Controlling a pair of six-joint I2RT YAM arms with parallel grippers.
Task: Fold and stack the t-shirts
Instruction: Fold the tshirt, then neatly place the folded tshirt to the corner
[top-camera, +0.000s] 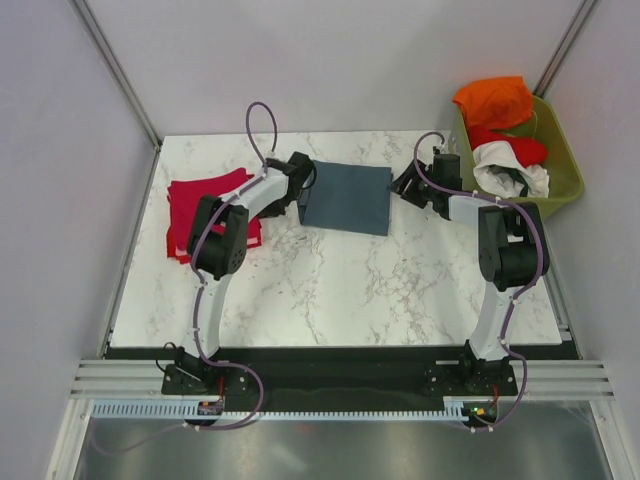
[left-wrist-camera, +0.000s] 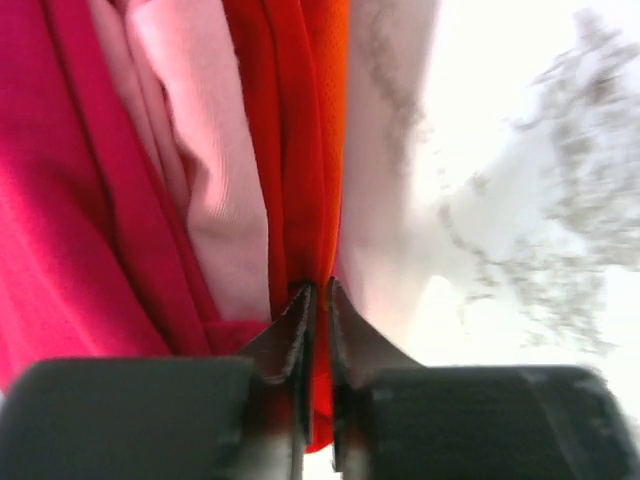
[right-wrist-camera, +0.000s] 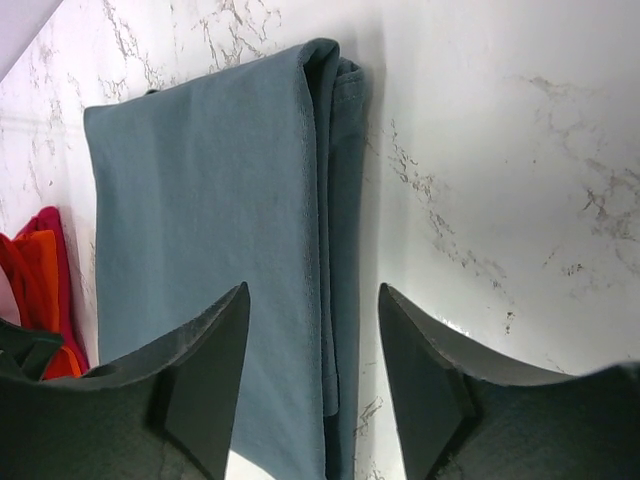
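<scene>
A slate blue-grey t-shirt (top-camera: 347, 197) lies folded to a rectangle at the table's middle back, and it also shows in the right wrist view (right-wrist-camera: 200, 220). My right gripper (top-camera: 408, 186) is open, its jaws (right-wrist-camera: 313, 290) straddling the shirt's folded right edge just above it. A crimson red folded t-shirt (top-camera: 205, 205) lies at the left. My left gripper (top-camera: 298, 180) sits between the two shirts. In its wrist view the jaws (left-wrist-camera: 318, 288) are closed to a thin slit with a red-orange fold of cloth (left-wrist-camera: 300, 120) in it, beside crimson cloth (left-wrist-camera: 60, 250).
An olive-green basket (top-camera: 565, 160) stands off the table's back right corner. It holds an orange t-shirt (top-camera: 494, 100), a red one (top-camera: 520, 150) and a white one (top-camera: 505, 170). White marble table (top-camera: 330, 280); grey walls on three sides.
</scene>
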